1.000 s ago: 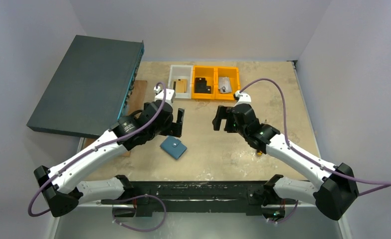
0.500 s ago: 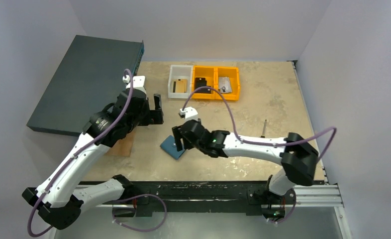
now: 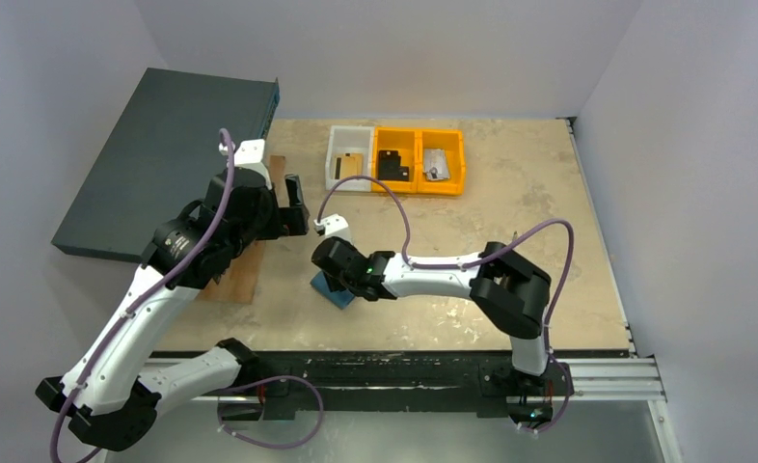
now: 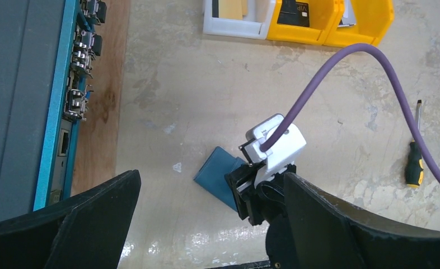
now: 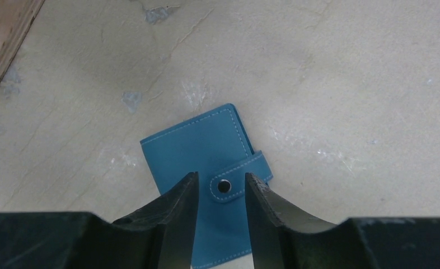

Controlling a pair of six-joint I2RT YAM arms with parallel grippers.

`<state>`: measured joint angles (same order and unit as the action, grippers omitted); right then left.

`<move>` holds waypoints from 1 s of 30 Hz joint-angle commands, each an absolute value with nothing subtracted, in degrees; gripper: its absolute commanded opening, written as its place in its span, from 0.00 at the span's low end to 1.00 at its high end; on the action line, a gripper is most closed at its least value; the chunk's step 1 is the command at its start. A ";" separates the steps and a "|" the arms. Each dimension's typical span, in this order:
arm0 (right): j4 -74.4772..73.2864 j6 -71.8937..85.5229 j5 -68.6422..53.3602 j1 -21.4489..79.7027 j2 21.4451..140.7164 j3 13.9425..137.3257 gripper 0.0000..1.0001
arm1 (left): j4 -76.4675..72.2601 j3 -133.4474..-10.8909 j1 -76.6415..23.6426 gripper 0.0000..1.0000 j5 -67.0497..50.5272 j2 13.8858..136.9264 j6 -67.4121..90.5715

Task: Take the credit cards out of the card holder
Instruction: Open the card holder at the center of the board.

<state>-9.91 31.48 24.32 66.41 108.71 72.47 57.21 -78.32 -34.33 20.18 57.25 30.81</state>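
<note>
The teal-blue card holder (image 5: 198, 143) lies shut on the table, its strap snapped by a dark stud (image 5: 224, 185). No credit cards show; the holder is closed over whatever it contains. My right gripper (image 5: 220, 178) hangs just above it, jaws narrowed to a small gap on either side of the stud, gripping nothing that I can see. From above, the right gripper (image 3: 333, 274) covers most of the card holder (image 3: 338, 292). My left gripper (image 3: 294, 205) hovers wide open to the upper left, and its own view shows the card holder (image 4: 218, 174) beyond its fingers.
A large dark teal box (image 3: 163, 164) fills the back left, with a wooden board (image 3: 250, 262) beside it. A white bin (image 3: 348, 157) and two orange bins (image 3: 419, 159) at the back hold flat card-like items. A screwdriver (image 4: 413, 165) lies to the right.
My right arm swung left across the table, came down over the card holder and narrowed its jaws. My left arm drew back toward the box, still open.
</note>
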 commanded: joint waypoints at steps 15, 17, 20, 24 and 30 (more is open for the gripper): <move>-20.59 33.92 30.70 68.31 115.31 79.33 0.31 | 56.89 -79.11 -32.26 1.00 17.33 57.46 30.47; -21.83 34.71 31.02 68.45 115.17 79.28 0.32 | 56.89 -78.89 -32.21 1.00 17.10 57.63 30.79; -22.13 35.51 30.76 68.58 114.16 78.13 0.33 | 56.78 -78.52 -32.18 1.00 16.84 57.85 31.23; -21.01 36.59 29.41 68.57 113.08 76.53 0.26 | 56.82 -78.19 -32.11 1.00 16.37 58.22 31.48; -20.90 39.47 27.07 68.48 112.94 74.77 0.01 | 56.97 -77.81 -32.05 1.00 15.61 58.48 31.88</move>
<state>-17.26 36.38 28.93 68.25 114.15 77.47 57.65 -78.00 -32.62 16.51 58.52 30.94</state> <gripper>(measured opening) 0.070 0.998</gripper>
